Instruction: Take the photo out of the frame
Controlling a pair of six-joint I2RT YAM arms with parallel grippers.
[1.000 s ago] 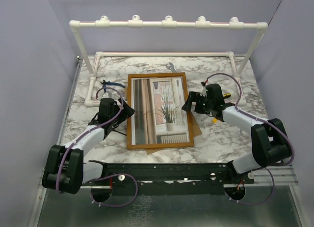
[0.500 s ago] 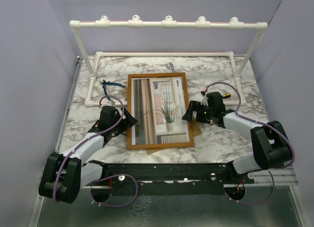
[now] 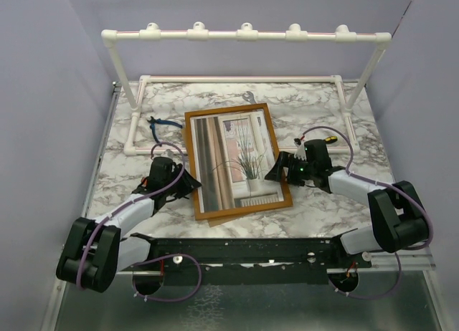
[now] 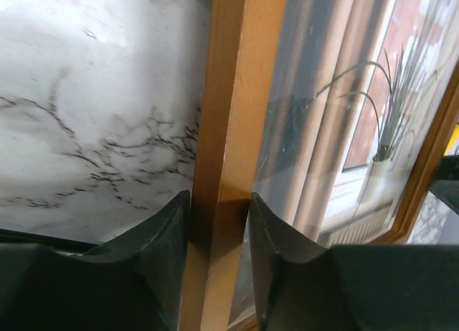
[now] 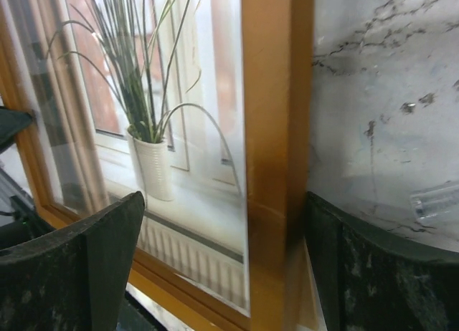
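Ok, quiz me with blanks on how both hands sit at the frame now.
The left hand is shut on the ____ rail of the frame.
The right hand straddles the opposite rail, ____, not gripping.
The photo shows a plant in a ____ pot.
The frame lies on the ____-patterned table.
Missing: left; open; white; marble.

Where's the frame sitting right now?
Top view: the frame sits skewed at the centre of the table, in front of the white pipe rack, between the left claw and the right claw.
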